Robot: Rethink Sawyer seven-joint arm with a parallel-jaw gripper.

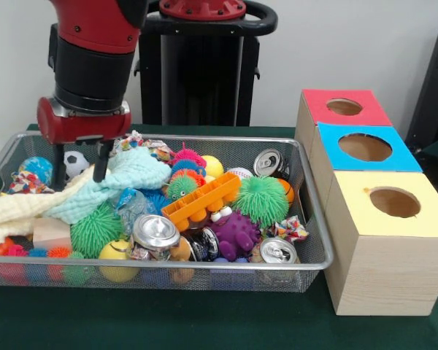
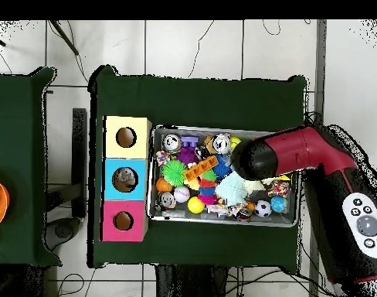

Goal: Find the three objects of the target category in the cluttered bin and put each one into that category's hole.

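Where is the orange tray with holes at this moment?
In the front view, the orange tray lies mid-bin, tilted, between the mint cloth and the green spiky ball.

Green table (image 1: 204, 321), wire-mesh bin (image 1: 314, 219) (full), three wooden boxes (image 1: 383, 270)

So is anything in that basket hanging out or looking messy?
Yes. A cream cloth droops over the bin's end rim, on the side far from the boxes. The toys are jumbled, but nothing has spilled onto the table.
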